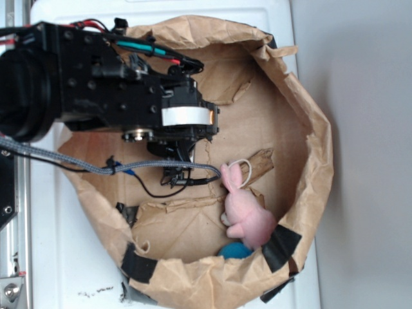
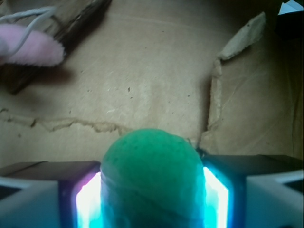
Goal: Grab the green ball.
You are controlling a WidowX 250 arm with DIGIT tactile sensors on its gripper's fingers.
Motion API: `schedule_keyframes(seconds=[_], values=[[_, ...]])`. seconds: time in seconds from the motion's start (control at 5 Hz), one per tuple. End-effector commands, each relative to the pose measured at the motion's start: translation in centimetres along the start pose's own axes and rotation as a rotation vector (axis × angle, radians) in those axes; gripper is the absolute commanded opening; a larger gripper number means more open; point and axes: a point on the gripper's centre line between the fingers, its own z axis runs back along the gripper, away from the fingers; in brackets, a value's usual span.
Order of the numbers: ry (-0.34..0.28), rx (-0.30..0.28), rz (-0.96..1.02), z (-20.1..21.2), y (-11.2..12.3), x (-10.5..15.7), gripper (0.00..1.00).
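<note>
In the wrist view the green ball (image 2: 152, 171) sits between my gripper's (image 2: 152, 190) two fingers, filling the whole gap. Its dimpled sides lie between the glowing pads (image 2: 88, 202) on the left and right, and the gripper is still closing on it. Brown cardboard floor lies behind it. In the exterior view the black arm (image 1: 129, 96) reaches into the paper-lined basin from the left. The gripper (image 1: 175, 153) points down under the wrist there, and the ball is hidden beneath it.
A pink plush bunny (image 1: 246, 215) lies right of the gripper, its ear (image 2: 33, 47) showing top left in the wrist view. A small blue round object (image 1: 235, 251) sits below it. Crumpled brown paper walls (image 1: 315, 161) ring the floor. A braided cable (image 1: 161, 168) trails across.
</note>
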Motion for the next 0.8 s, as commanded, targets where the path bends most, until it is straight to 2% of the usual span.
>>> schedule_keyframes(seconds=[0.0, 0.2, 0.6], values=[[-0.059, -0.095, 0.002, 7.4, 1.2, -2.4, 0.0], [-0.063, -0.161, 0.016, 10.5, 0.7, -1.9, 0.0], [-0.052, -0.163, 0.024, 10.4, 0.4, 1.2, 0.0]])
